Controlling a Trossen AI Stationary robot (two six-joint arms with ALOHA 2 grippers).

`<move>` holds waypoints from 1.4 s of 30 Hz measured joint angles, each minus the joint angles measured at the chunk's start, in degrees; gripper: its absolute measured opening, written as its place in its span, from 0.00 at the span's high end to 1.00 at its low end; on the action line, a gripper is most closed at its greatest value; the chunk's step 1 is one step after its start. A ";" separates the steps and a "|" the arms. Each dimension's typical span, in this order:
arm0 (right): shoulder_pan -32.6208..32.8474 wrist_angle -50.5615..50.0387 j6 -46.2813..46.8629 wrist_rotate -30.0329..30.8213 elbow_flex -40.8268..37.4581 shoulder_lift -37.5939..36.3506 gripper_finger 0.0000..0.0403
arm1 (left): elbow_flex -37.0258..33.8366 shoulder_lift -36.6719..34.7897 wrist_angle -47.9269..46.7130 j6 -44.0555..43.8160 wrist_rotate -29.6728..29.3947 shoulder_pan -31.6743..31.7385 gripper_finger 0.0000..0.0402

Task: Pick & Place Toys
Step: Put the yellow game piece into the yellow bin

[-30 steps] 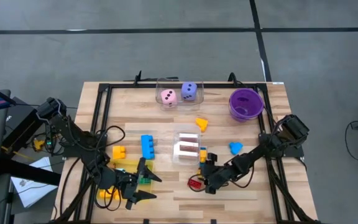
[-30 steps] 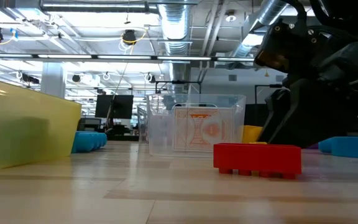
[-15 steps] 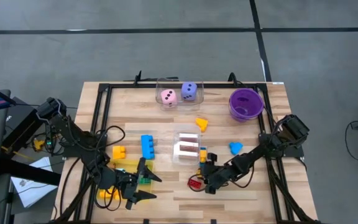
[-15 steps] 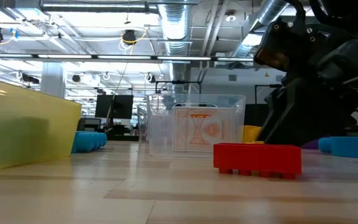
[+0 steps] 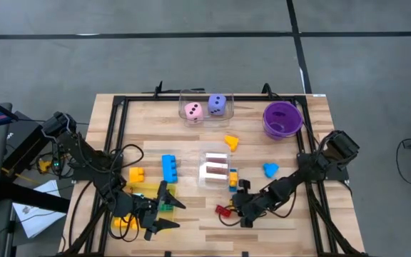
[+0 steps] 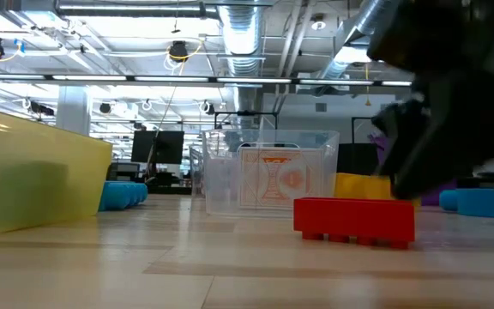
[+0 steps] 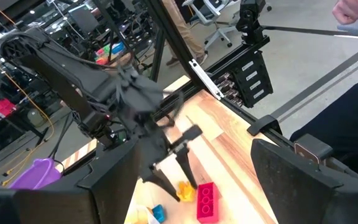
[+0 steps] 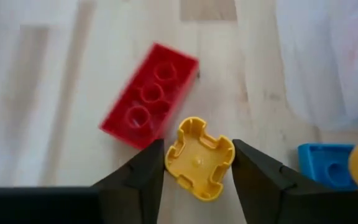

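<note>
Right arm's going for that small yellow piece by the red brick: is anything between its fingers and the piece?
Nothing visible. In the right wrist view the yellow piece already sits between the right gripper's two fingers, apparently clamped. The red brick lies just beyond it, outside the fingers, and the blue brick is off to one side.

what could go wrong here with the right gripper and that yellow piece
The right gripper pinches the small yellow piece only by its edges, so it might twist or slip out. The red brick lies right beside it and could get nudged. The clear box stands close by, so a swing could clip it.
</note>
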 joint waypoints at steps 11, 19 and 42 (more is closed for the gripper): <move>4.78 13.15 -8.94 5.16 0.34 -8.04 0.60 | 0.00 0.00 0.00 0.63 0.12 1.27 0.26; 5.22 22.16 -13.03 5.15 0.34 -8.66 0.60 | 0.09 4.07 0.05 5.07 -0.26 5.49 0.26; 3.15 28.00 -8.55 5.13 0.34 -8.20 0.59 | 10.73 23.96 9.21 24.08 4.92 10.81 0.26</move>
